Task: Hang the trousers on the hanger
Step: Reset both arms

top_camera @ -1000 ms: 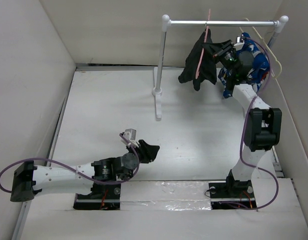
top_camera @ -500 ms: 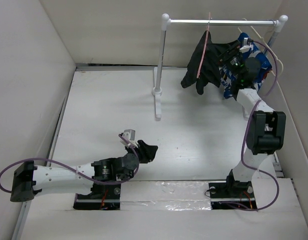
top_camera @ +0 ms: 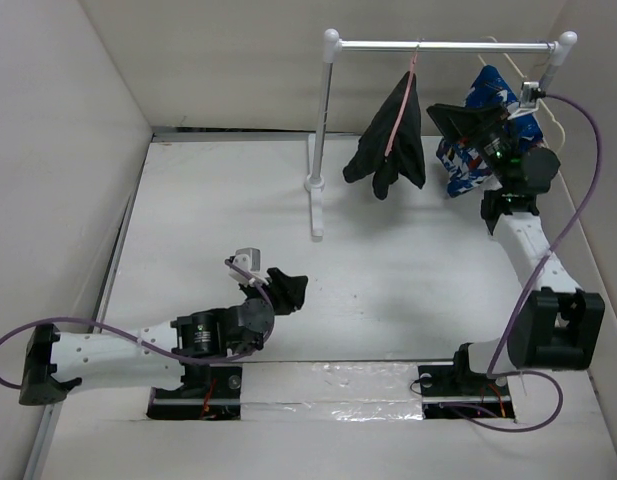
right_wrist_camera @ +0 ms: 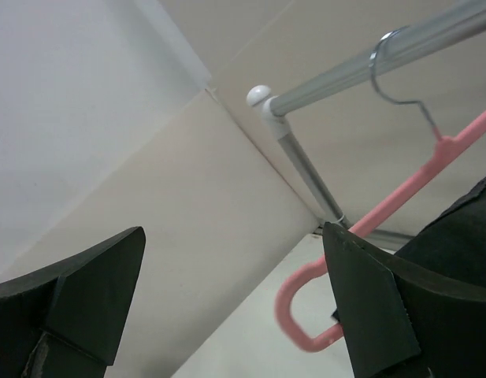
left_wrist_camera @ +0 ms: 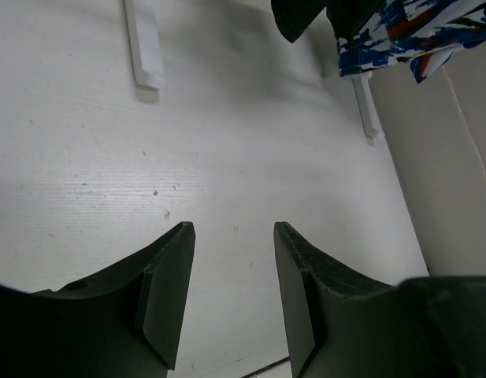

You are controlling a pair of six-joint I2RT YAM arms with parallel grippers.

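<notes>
Left pincer (left_wrist_camera: pixel 232 230): sits low over the white table (top_camera: pixel 218 210), close to the arm bases. The jaws are partly apart with nothing between them. It has no part in the work at this moment, and the task's items lie well beyond it, far ahead and to its right.

Right pincer (right_wrist_camera: pixel 233 236): raised at the far right, jaws spread to their widest and holding nothing. The blue-white-red patterned garment (top_camera: pixel 466 160) hangs just beside and behind it.

Long black fabric trousers (top_camera: pixel 408 145): just to the left of the right pincer and apart from its fingers. They are draped over the thin pink wire-like hanger (right_wrist_camera: pixel 384 209). The hanger's metal hook (right_wrist_camera: pixel 394 69) is caught on the silver horizontal rail (top_camera: pixel 458 45) of the white stand.

Progress: the placing appears done, since the trousers are borne by the hanger and the hanger by the rail, with neither pincer in contact. What is left, at most, is for the right arm to draw clear.

Orientation: the long axis of the trousers runs downward from the hanger, with the loose ends pointing at the table. The hanger shows nearly edge-on from above and leans slightly left at its lower end. Whether the cloth lies evenly across the bar cannot be settled from these views.
</notes>
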